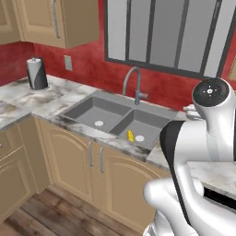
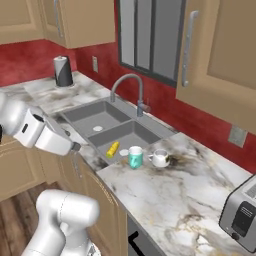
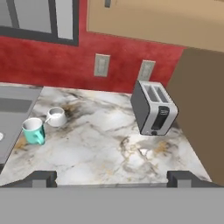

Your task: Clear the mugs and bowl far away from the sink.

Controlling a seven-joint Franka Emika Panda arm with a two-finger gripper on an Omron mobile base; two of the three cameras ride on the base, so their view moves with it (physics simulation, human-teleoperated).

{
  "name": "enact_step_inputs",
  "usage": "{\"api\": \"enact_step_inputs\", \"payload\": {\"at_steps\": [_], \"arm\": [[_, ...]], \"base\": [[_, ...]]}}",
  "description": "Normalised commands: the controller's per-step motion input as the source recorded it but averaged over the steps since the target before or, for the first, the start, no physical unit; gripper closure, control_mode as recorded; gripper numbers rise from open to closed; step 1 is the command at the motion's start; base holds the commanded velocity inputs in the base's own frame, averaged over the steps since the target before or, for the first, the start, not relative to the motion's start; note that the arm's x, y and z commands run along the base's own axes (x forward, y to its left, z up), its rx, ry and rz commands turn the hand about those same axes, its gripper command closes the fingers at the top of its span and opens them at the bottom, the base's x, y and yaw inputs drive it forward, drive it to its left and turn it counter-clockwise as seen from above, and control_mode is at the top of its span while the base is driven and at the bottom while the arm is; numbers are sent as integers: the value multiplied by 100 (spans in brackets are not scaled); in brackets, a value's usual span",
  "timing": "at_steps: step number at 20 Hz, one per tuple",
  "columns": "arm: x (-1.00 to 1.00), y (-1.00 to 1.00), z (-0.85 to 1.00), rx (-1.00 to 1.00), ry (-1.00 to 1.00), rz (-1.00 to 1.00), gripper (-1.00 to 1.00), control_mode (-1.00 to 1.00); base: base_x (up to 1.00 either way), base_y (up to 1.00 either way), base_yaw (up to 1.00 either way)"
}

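Gripper: its two dark tips (image 3: 112, 179) stand at the bottom corners of the hand view, spread as wide as they go, with nothing between them, above the marble counter (image 3: 100, 144).
Teal mug: upright (image 2: 135, 157) on the counter just right of the sink (image 2: 117, 127), near its right basin; white inside shows; handle toward the counter's front edge in the hand view (image 3: 34, 130).
White mug: squat, upright (image 2: 160, 158), just beside the teal one, apart from it; handle side hard to make out (image 3: 56, 116).
Sink: long axis runs along the red wall; gooseneck faucet (image 2: 131, 90) behind the divider; cut off at the left edge of the hand view.
Yellow thing: small, lying in the right basin (image 2: 113, 148); kind unclear.
Hidden: in the left base view the arm covers the counter right of the sink.
Toaster: silver (image 3: 154, 107), well apart from the mugs; cut off at the right base view's edge.
Paper towel roll: upright at the far corner (image 1: 37, 73).
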Motion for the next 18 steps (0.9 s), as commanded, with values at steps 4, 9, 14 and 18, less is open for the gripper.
{"api": "enact_step_inputs", "payload": {"at_steps": [4, 9, 14, 18], "arm": [[0, 0, 0, 0, 0, 0, -100, 100], [0, 0, 0, 0, 0, 0, -100, 100], [20, -7, -2, 2, 17, 11, -100, -100], [7, 0, 0, 6, 8, 9, -100, -100]], "base": [[47, -43, 16], [42, -30, 15], [0, 0, 0], [0, 0, 0]]}}
